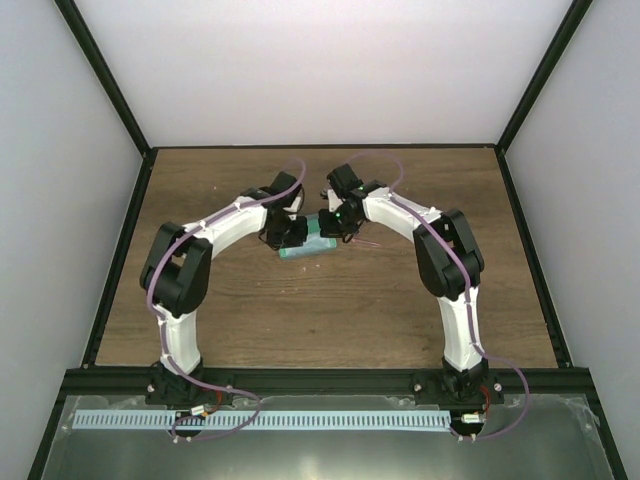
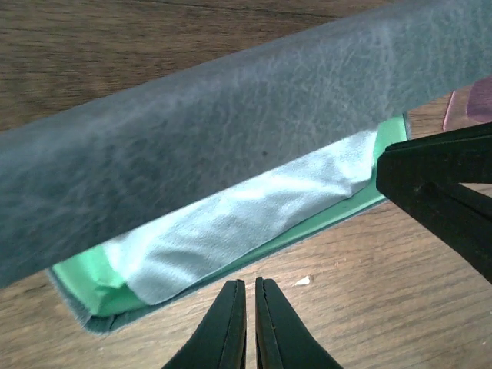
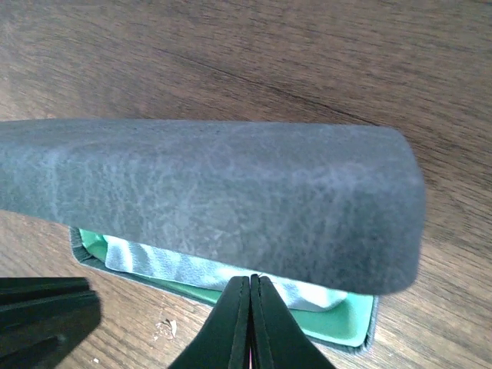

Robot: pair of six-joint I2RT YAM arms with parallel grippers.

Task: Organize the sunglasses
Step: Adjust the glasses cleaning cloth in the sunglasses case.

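Observation:
The teal-blue case lies mid-table with its lid partly raised over a green lining. The light-blue cloth lies inside it, also seen in the right wrist view. My left gripper is slightly open and empty just above the wood in front of the case. My right gripper is shut at the case's open edge, with nothing between its fingers. The pinkish-red sunglasses trail to its right. A pink piece shows behind its fingers.
The wooden table is ringed by a black frame with white walls. Both arms meet over the case at mid-table. The left gripper's fingers show at the lower left of the right wrist view. A small white crumb lies on the wood.

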